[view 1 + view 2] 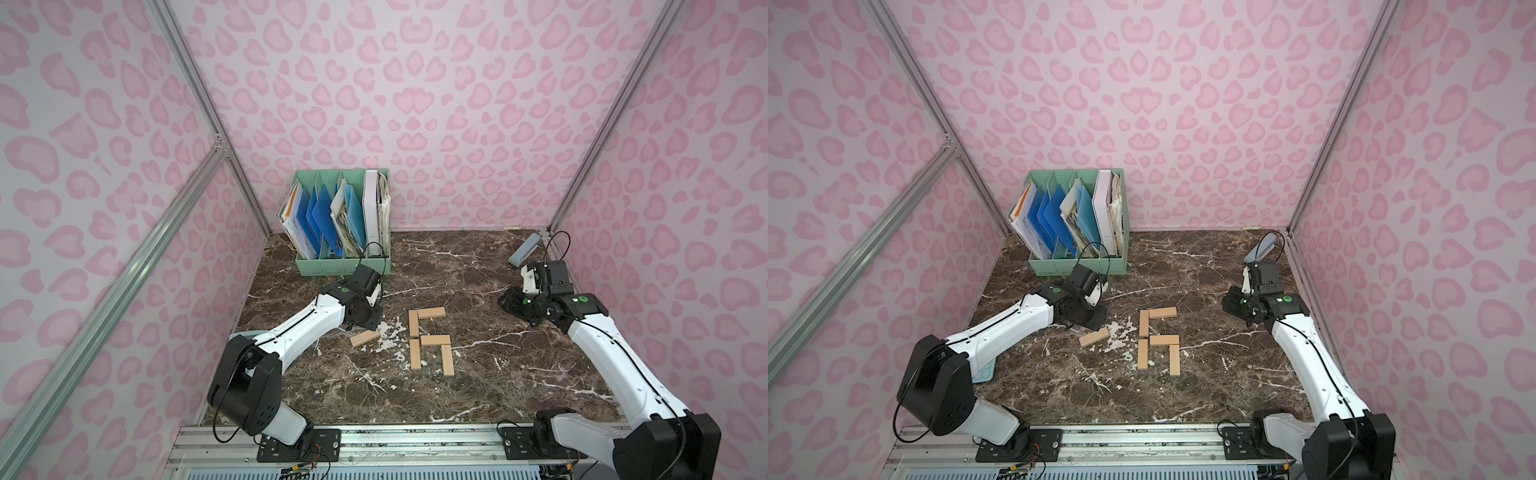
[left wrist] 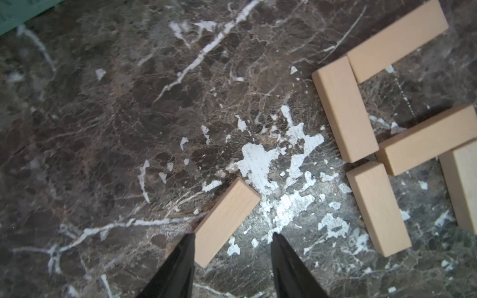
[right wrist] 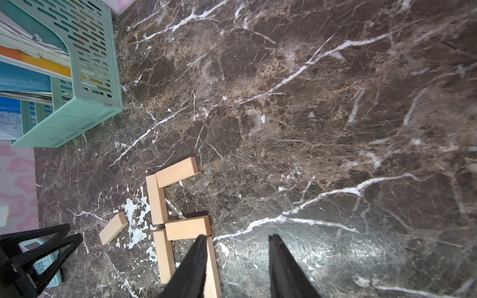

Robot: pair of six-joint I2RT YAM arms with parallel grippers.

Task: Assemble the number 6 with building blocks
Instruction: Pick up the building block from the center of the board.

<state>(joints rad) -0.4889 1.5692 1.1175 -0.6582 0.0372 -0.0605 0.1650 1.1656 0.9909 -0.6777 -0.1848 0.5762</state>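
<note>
Left wrist view: loose block (image 2: 227,222) below parted tips of empty left pincer (image 2: 232,235), clear of both.

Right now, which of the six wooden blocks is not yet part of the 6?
The slanted block lying alone; the other five adjoin one another in the unfinished number 6, which it does not touch.

Pink spotted walls (image 1: 415,104), seemingly marble floor (image 1: 457,270)
</note>
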